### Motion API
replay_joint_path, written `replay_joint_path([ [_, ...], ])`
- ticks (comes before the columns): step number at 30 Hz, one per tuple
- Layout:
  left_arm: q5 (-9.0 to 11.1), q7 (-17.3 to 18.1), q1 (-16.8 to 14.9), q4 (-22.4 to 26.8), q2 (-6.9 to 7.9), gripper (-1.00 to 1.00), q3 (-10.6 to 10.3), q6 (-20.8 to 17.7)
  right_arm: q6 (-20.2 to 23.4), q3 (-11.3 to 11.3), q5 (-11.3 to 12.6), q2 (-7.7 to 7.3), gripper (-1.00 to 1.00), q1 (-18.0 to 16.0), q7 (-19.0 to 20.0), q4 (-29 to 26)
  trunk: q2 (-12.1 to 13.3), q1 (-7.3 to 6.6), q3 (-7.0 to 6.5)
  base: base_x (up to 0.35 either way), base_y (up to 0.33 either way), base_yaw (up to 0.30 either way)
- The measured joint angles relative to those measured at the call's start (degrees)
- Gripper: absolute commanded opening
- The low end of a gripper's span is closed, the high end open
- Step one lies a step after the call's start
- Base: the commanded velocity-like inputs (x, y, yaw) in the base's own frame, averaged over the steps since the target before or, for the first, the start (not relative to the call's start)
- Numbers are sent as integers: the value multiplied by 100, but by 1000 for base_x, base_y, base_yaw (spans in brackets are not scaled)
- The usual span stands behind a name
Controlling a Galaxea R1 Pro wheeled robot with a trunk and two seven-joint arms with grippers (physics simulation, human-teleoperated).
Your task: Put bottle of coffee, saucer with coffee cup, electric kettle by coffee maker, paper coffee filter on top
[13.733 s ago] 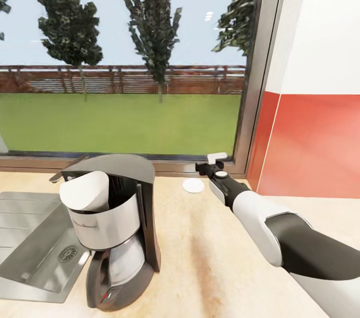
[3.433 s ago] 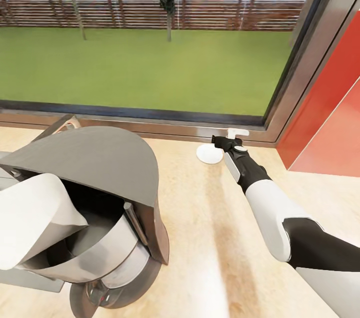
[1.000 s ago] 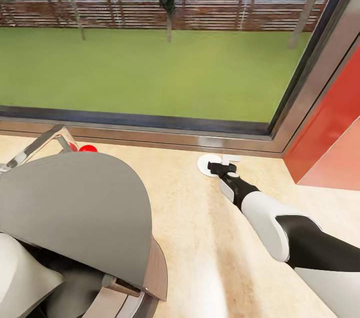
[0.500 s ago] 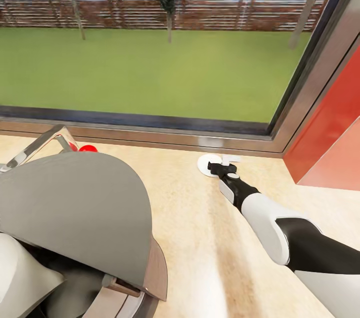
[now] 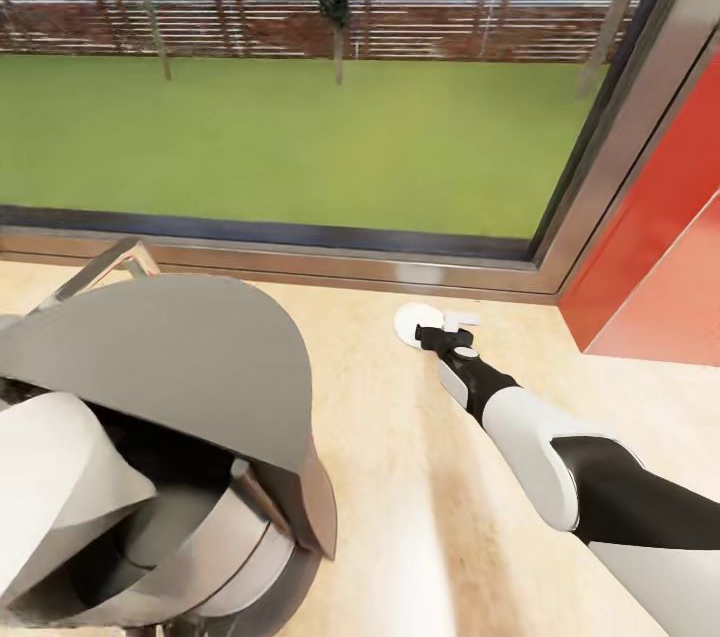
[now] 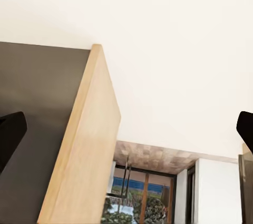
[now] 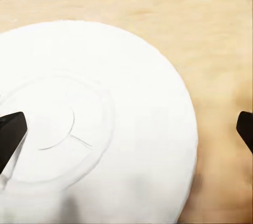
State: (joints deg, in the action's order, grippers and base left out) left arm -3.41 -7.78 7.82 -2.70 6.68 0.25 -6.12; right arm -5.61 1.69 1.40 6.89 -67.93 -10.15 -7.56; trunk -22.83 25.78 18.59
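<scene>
The saucer lies flat on the kitchen countertop, close to the window sill. My right gripper reaches over the saucer's near edge. In the right wrist view the saucer lies right under the right gripper, which is open with its black fingertips wide apart. The coffee maker stands at the lower left with its grey lid raised and the paper coffee filter in its basket. My left gripper is open, pointing up at a ceiling and a wooden panel.
A large window with a steel frame runs along the back of the counter. A red wall panel closes off the right side. A steel tap rises behind the coffee maker. Bare worktop lies between the coffee maker and my right arm.
The head camera has shifted, so the coffee maker's basket and the filter now show. My right gripper stays over the saucer's near edge.
</scene>
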Motion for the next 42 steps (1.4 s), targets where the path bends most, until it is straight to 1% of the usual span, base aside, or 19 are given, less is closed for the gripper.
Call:
replay_joint_path([
  [16,-6,-7,0,0,0,100,-3,0,3,-3,0,3,100,0,3,0,0,0,0,-334,-18,0],
  [39,-8,-8,-1,-1,0,100,-3,0,-9,-17,6,4,100,0,5,10,-1,0,0,-283,-167,0],
  [42,-8,-8,-1,-1,0,100,-3,0,-136,-19,0,4,100,0,4,73,-1,0,0,-280,-172,0],
])
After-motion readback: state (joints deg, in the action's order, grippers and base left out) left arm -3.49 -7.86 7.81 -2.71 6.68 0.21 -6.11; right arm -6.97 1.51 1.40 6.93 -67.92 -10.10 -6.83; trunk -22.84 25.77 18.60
